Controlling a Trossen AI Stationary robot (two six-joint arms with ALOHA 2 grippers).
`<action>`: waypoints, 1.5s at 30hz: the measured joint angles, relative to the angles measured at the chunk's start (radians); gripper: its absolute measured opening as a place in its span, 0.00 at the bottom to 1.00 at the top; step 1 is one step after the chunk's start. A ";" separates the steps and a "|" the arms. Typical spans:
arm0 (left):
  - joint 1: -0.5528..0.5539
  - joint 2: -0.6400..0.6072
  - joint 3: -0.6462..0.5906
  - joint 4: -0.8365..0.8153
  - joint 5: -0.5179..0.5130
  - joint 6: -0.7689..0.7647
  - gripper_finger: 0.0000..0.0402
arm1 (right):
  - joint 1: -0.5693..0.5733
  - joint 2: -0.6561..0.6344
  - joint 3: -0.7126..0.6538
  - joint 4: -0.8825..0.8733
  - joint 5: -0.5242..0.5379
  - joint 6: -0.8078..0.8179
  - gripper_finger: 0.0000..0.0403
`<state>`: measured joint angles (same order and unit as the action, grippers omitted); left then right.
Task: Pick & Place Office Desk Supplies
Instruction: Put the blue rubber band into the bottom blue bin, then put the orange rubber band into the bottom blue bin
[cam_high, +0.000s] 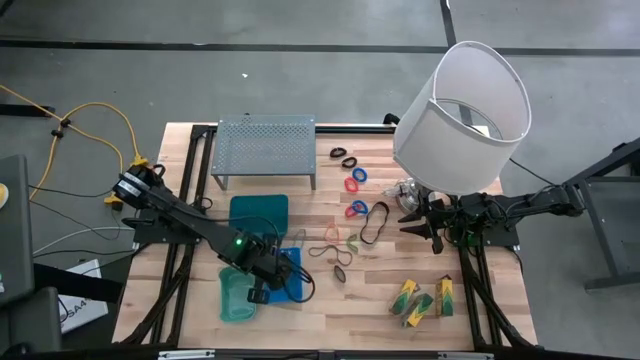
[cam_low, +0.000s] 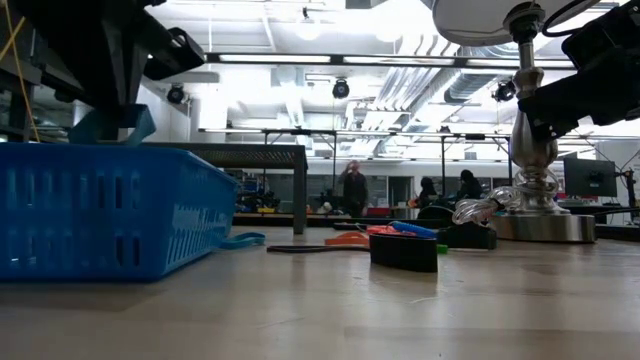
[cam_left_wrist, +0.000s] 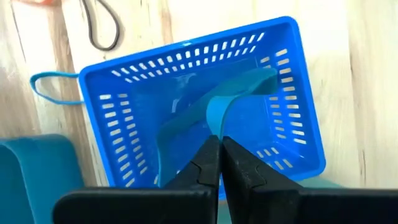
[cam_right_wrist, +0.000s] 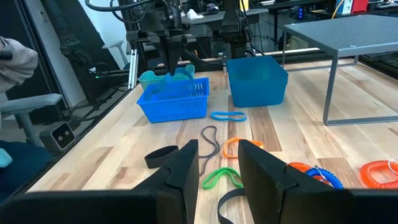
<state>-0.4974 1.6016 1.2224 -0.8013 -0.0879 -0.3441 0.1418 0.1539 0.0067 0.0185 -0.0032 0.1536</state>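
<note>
Teal band (cam_left_wrist: 211, 115) — a wide flat loop pinched at its upper fold by the left gripper (cam_left_wrist: 219, 146), jaws clenched on it, and hanging over the blue slotted basket (cam_left_wrist: 280, 155); from the right wrist view the band (cam_right_wrist: 166, 76) dangles just above the basket rim (cam_right_wrist: 177, 102). In the high view the left gripper (cam_high: 262, 272) sits at about 7 o'clock from table centre, over the basket (cam_high: 290, 262), with a teal tray (cam_high: 258, 212) at its 12 o'clock and another teal tray (cam_high: 233, 300) at its 8 o'clock.

Remaining supplies lie loose around table centre: thin blue band (cam_right_wrist: 228, 116) just beside the basket, black loop (cam_high: 375, 224), red and blue rings (cam_high: 357, 177), green band (cam_right_wrist: 222, 177), orange band (cam_right_wrist: 236, 146) — yellow-green packets (cam_high: 422, 298) at 5 o'clock.

Right gripper (cam_high: 418, 222) at 3 o'clock, beneath the white-shaded lamp (cam_high: 462, 110), jaws parted and holding nothing; green and orange bands lie on the table ahead of its fingers (cam_right_wrist: 264, 171). Grey perforated rack (cam_high: 265, 148) at 12 o'clock.
</note>
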 joint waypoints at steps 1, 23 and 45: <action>0.001 0.000 0.000 0.000 0.000 0.000 0.00 | 0.000 0.000 0.000 0.000 0.000 0.000 0.25; 0.045 0.001 0.000 0.002 0.013 0.038 0.20 | 0.000 0.000 0.000 0.000 0.000 0.000 0.25; 0.150 0.001 0.000 0.188 0.005 0.176 0.26 | 0.000 0.000 0.000 0.000 0.000 0.000 0.25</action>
<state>-0.3470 1.6028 1.2224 -0.6128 -0.0826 -0.1685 0.1418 0.1539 0.0067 0.0181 -0.0032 0.1539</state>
